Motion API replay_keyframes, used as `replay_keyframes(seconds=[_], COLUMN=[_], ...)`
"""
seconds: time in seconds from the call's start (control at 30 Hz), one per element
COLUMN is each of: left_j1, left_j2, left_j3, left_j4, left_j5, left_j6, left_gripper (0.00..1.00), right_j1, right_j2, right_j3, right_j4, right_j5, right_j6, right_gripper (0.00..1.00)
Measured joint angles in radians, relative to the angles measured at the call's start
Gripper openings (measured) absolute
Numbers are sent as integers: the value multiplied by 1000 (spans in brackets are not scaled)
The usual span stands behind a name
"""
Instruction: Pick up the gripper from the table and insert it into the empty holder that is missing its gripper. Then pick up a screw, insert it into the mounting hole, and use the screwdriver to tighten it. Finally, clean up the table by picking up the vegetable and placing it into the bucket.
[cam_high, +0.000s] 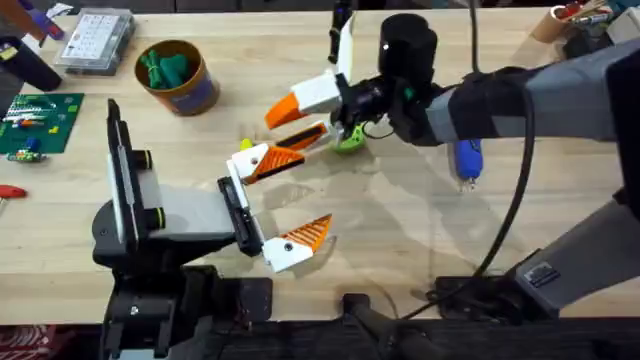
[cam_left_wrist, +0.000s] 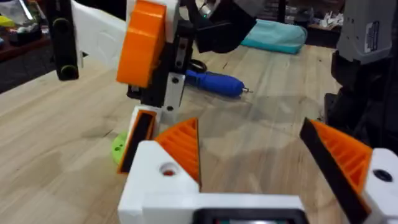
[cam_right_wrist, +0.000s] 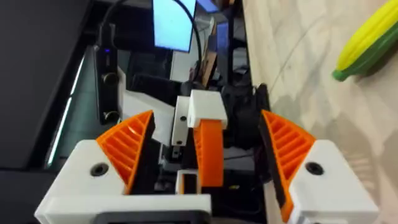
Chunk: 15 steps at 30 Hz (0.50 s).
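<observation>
Overhead first. My right hand (cam_high: 278, 130) reaches across the middle of the surface (cam_high: 400, 230), its two fingers apart and clamped on nothing I can make out. Just below its lower finger lies the orange-tipped finger (cam_high: 262, 162), white base touching the far end of the black bar (cam_high: 240, 215). I cannot tell whether it is seated in a slot. A matching finger (cam_high: 295, 242) sits at the bar's near end, so my left hand (cam_high: 312, 192) stands wide apart. The lime-green screw holder rests on the surface under my right hand. The bucket (cam_high: 178, 78), with dark green pieces in it, stands well apart at the far left. A blue screwdriver (cam_high: 468, 160) lies to the right.

Left wrist. My left hand (cam_left_wrist: 247, 127) is apart with bare wood between the tips. My right hand (cam_left_wrist: 142, 93) hangs just beyond the orange-tipped finger (cam_left_wrist: 171, 165). The screw holder shows beside it and the screwdriver (cam_left_wrist: 214, 83) farther back.

Right wrist. My right hand (cam_right_wrist: 208, 118) is apart. The orange-tipped finger (cam_right_wrist: 210, 155) shows edge-on between the pads; contact cannot be told. A yellow-and-green toy (cam_right_wrist: 367, 43) lies on the surface.
</observation>
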<state>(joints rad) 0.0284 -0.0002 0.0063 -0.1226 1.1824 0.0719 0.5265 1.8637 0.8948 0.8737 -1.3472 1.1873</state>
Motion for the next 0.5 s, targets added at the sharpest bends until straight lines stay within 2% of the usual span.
replay_keyframes(seconds=[0.17,0.27,0.4,0.5], left_j1=[0,0,0,0], left_j2=[0,0,0,0], left_j3=[0,0,0,0], left_j4=[0,0,0,0], left_j5=[0,0,0,0], left_j6=[0,0,0,0], left_gripper=[986,986,986,986], right_j1=[-65,-118,-128,-129], right_j2=[0,0,0,0], right_j3=[2,60,129,155], right_j4=[0,0,-7,-79], right_j5=[4,2,2,34], right_j6=[-54,-79,-121,-177], right_gripper=[997,997,997,997])
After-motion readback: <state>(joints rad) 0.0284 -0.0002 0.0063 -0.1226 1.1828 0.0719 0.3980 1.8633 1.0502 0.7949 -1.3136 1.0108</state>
